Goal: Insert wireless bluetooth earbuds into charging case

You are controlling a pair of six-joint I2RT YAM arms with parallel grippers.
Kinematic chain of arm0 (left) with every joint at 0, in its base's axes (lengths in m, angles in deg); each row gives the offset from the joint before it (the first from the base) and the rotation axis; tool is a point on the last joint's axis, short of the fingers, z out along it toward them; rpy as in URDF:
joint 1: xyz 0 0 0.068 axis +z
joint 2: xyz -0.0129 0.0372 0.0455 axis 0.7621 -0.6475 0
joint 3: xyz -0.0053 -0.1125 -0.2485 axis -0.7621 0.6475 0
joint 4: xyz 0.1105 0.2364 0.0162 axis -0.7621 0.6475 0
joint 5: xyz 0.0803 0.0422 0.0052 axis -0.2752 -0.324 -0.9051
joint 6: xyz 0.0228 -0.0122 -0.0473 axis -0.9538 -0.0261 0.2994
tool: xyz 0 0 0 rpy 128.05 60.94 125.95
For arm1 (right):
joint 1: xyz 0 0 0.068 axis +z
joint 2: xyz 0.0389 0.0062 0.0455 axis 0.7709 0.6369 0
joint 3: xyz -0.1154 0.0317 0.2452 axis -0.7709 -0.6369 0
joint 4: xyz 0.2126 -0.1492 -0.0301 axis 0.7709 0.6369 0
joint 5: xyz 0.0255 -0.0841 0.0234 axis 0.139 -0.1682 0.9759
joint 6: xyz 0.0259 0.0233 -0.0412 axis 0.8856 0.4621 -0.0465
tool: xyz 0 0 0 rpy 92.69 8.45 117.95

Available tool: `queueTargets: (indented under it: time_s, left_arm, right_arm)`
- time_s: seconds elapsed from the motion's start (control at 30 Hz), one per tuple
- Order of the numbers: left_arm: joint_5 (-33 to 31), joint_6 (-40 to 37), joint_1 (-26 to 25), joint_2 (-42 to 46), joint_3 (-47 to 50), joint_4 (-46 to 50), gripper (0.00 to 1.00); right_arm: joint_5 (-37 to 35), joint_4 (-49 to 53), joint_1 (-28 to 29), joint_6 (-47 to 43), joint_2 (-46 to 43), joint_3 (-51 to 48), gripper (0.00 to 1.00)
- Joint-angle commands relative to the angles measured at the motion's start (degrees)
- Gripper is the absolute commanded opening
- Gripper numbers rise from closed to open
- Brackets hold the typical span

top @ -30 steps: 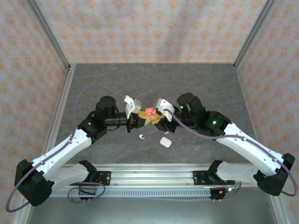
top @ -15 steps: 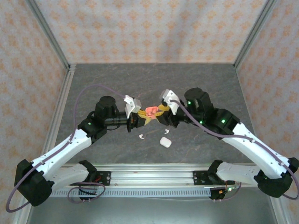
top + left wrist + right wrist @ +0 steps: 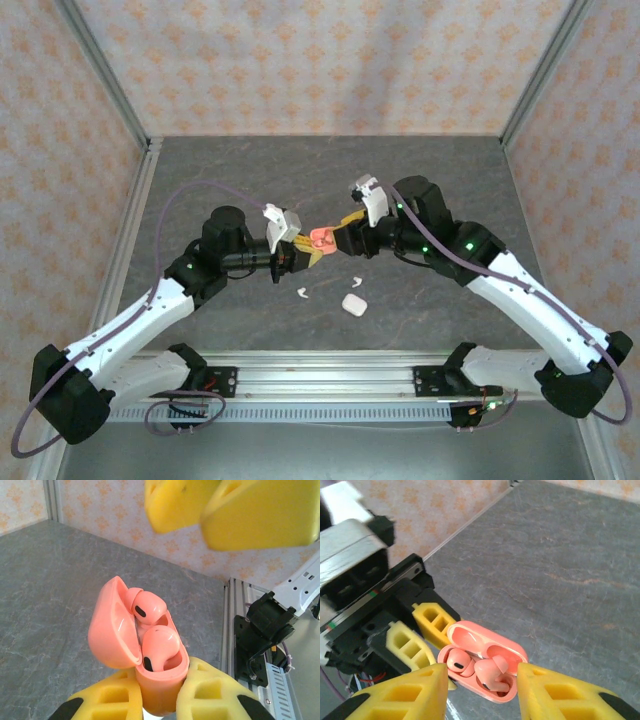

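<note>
Above the middle of the desk (image 3: pixel 240 170) the left gripper (image 3: pixel 303 254) is clamped on the lower body of the coral-pink case (image 3: pixel 322 238). It holds the case up in the air with its lid (image 3: pixel 112 627) swung open. From the left wrist view I can see both coral-pink earbuds (image 3: pixel 159 647) sitting in the case, one above the other. The upper one looks a touch proud, though I can't say for certain that either is pushed fully home. The right gripper (image 3: pixel 343 228) hangs just beside the case, on the side away from the left gripper. Its jaws are apart with nothing between them, and it isn't touching the case.

Down on the desk, on the side of the coral-pink case nearer the arm bases, lies the white case (image 3: pixel 352 304). A white earbud (image 3: pixel 301 293) lies loose there too, more under the left gripper. A second small white piece (image 3: pixel 357 282), probably its partner, sits between the two cases.

So the pink pair isn't done yet, as the upper earbud still sits askew. My guess is that the right gripper next works that earbud into its slot. That calls for a light push on the earbud while the left gripper holds firm low on the body. Then the white set is waiting.
</note>
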Motion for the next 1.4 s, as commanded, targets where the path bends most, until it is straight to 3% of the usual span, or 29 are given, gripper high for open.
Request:
queueTargets:
  time_s: [0.0, 0.63, 1.23, 1.37]
  left_arm:
    - [-0.61, 0.72, -0.22, 1.35, -0.42, -1.95, 0.0]
    - [-1.05, 0.28, -0.31, -0.05, -0.82, -1.55, 0.0]
    - [-1.05, -0.16, -0.3, -0.85, -1.41, -1.02, 0.0]
    - [-1.13, -0.49, -0.3, -0.85, -1.6, -0.59, 0.0]
  right_arm:
    - [-6.38, 2.18, 1.95, 5.73, 1.04, 2.65, 0.42]
    - [-14.86, 10.07, 5.5, 12.58, 7.6, 8.28, 0.45]
    - [-11.88, 12.69, 6.31, 13.44, 11.05, 10.75, 0.46]
    - [-11.74, 14.08, 6.34, 12.79, 11.55, 11.53, 0.42]
